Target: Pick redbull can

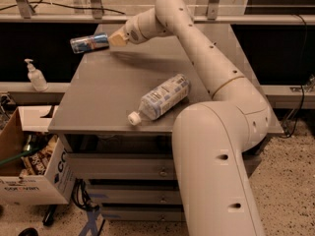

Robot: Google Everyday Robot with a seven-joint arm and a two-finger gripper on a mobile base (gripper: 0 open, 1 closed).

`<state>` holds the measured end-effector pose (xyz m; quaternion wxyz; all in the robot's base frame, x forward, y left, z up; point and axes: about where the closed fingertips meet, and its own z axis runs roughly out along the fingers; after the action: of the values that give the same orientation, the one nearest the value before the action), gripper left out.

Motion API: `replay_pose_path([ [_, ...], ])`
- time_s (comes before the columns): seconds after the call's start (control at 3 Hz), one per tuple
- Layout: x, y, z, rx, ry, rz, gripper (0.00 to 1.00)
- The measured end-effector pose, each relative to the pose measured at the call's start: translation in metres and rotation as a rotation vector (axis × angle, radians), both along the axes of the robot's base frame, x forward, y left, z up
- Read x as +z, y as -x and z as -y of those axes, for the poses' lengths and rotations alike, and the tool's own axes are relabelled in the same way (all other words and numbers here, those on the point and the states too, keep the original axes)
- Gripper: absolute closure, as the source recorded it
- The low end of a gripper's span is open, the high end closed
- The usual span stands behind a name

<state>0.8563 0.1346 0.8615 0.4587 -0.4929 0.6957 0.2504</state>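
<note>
Nearest you, a clear plastic bottle (162, 97) lies on its side on the grey table (103, 82). Farther back, at the table's far left corner, your gripper (114, 39) is opening at one end of the redbull can (89, 43), releasing it sideways on the surface.

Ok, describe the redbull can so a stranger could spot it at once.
Find the grey table and go to its far left corner, where the redbull can lies sideways beside the robot's open end effector. It is slim, silver-blue metal, unlike the larger clear plastic bottle lying mid-table.
</note>
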Motion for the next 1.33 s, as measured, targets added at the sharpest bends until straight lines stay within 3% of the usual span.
replay_pose_path([
  [0.33, -0.001, 0.009, -0.012, 0.072, 0.024, -0.014, 0.12],
  [0.67, -0.003, 0.018, -0.018, 0.118, 0.045, -0.035, 0.00],
  [1.0, -0.003, 0.018, -0.018, 0.118, 0.045, -0.035, 0.00],
  [1.33, -0.005, 0.015, -0.026, 0.124, 0.070, -0.002, 0.00],
])
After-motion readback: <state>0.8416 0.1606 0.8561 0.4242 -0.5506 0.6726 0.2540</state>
